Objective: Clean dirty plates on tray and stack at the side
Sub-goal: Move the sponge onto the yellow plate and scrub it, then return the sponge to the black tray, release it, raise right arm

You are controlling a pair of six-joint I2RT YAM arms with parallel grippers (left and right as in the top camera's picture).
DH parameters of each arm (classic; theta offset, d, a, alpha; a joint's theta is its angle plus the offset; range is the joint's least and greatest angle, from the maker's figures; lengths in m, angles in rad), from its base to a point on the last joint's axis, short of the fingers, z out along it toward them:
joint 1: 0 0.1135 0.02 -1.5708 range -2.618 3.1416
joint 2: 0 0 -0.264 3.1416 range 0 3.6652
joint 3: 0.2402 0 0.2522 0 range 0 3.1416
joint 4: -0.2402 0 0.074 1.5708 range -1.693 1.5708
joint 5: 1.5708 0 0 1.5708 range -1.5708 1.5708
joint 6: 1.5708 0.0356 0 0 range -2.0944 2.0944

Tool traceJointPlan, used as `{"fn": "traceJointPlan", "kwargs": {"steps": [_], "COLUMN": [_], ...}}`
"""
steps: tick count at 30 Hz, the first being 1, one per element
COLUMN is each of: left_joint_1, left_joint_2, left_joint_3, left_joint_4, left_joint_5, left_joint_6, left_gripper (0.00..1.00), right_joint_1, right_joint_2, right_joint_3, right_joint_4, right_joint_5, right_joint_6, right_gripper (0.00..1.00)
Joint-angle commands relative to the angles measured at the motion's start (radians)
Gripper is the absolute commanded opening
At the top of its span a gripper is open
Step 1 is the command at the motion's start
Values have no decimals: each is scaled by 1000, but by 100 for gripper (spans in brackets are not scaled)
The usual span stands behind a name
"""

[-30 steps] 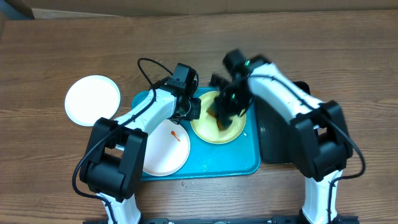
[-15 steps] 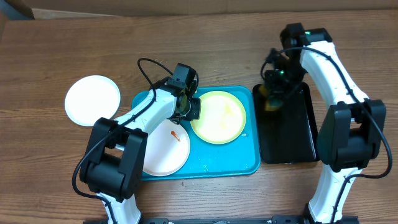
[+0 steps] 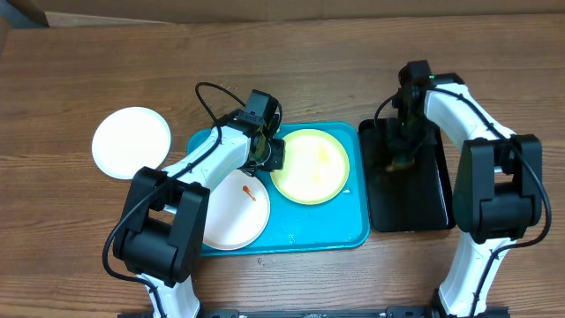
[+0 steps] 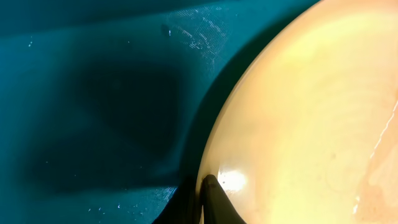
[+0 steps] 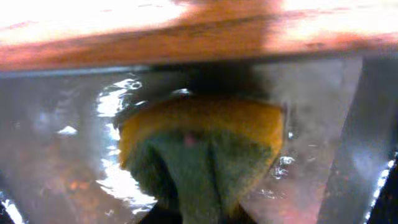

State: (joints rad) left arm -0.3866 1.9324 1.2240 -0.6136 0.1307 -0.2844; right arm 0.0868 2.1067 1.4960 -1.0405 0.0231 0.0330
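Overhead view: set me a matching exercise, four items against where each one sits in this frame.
Items:
1. yellow-green plate
2. smeared white plate
3. clean white plate
4. sponge

Places:
A. on the wooden table, left of the turquoise tray
B. at the black tray
C. near-left part of the turquoise tray
D. far-right part of the turquoise tray

Pairs: 1-D; 2-C; 3-A; 4-B
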Motion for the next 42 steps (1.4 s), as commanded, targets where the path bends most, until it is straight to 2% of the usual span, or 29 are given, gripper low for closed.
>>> {"fn": "traceJointPlan", "kwargs": {"steps": [1, 3, 11, 12, 13, 14, 15, 16, 18, 19, 26, 27, 29, 30, 31, 32, 33, 37, 38, 42], "left_joint_1": [-4, -4, -4, -4, -4, -4, -4, -4, -4, -4, -4, -4, -4, -4, -4, -4, -4, -4, -4, -4], "left_joint_2": [16, 16, 16, 16, 16, 16, 16, 16, 16, 16, 16, 16, 16, 16, 16, 16, 16, 16, 16, 16], "left_joint_3": [-2, -2, -2, -2, -2, -2, -2, -2, -2, -2, -2, -2, -2, -2, -2, -2, -2, -2, -2, -2], "left_joint_4": [-5, -5, -4, -4, -4, -4, -4, -4, -4, -4, -3, -3, -3, -3, -3, -3, -3, -3, -3, -3], "left_joint_5": [-7, -7, -7, -7, -7, -7, -7, -7, -7, -7, -7, -7, -7, -7, -7, -7, -7, -7, -7, -7], "left_joint_6": [23, 22, 22, 22, 22, 23, 22, 23, 22, 23, 23, 22, 23, 22, 22, 23, 22, 23, 23, 23], "left_gripper": [9, 9, 10, 10, 10, 10, 10, 10, 10, 10, 11, 11, 11, 11, 11, 11, 11, 20, 21, 23], "right_joint_1": [3, 3, 3, 3, 3, 3, 3, 3, 3, 3, 3, 3, 3, 3, 3, 3, 3, 2, 2, 2], "right_joint_2": [-23, -23, -23, -23, -23, -23, -23, -23, -23, -23, -23, -23, -23, -23, -23, -23, -23, -23, -23, -23], "right_joint_3": [-11, -11, -11, -11, -11, -11, -11, -11, -11, -10, 2, 2, 1, 1, 1, 1, 2, 25, 37, 79], "right_joint_4": [15, 15, 24, 26, 26, 26, 26, 26, 25, 19, -101, -112, -121, -121, -120, -120, -121, -130, -138, -143], "right_joint_5": [21, 21, 20, 20, 20, 20, 20, 20, 20, 20, -47, -48, -48, -47, -47, -47, -47, -46, -46, -34], "right_joint_6": [6, 6, 6, 6, 6, 6, 6, 6, 13, 22, 24, 24, 24, 24, 24, 24, 24, 24, 24, 24], "right_gripper": [41, 48, 48, 45, 34, 18, 12, 12, 57, 72, 74, 72, 57, 36, 21, 15, 17, 50, 54, 61]}}
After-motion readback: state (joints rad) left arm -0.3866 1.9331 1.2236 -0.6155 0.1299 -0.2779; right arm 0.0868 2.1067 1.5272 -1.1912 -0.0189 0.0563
